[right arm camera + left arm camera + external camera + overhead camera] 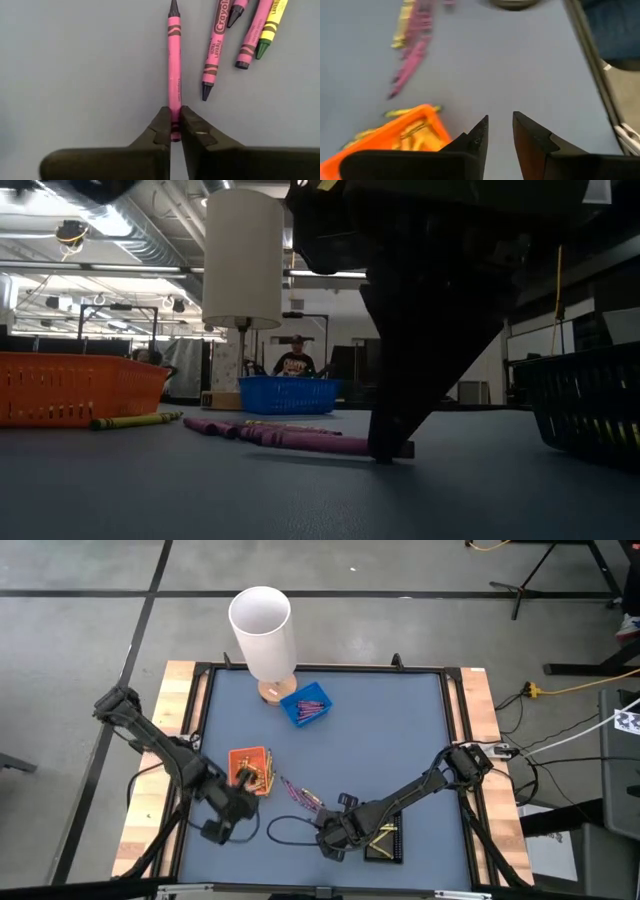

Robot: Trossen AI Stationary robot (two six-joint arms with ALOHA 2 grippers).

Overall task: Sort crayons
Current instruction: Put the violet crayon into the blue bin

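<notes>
Blue-grey table [400, 740] is carrying everything, a white lamp [263, 632] is standing at its far edge. Left arm [160, 745] is reaching in by the orange tray [249, 768], which is holding yellow crayons; left gripper [500, 135] is hanging just beside that tray over bare mat, fingers parted with a gap and nothing between them. Right arm [420, 790] is stretching across the near side, right gripper [175, 122] is down on the mat, jaws pinching the end of a pink crayon [174, 65] that is lying flat. Black tray [385, 840] is sitting just beside the right gripper with yellow sticks in it. Blue tray [306, 705] is sitting near the lamp base, holding purple-pink crayons. Loose crayons [300, 793], mostly pink with a few yellow, are lying scattered between the orange tray and the right gripper; four more [240, 30] are lying close beside the gripped one, not touching it.
</notes>
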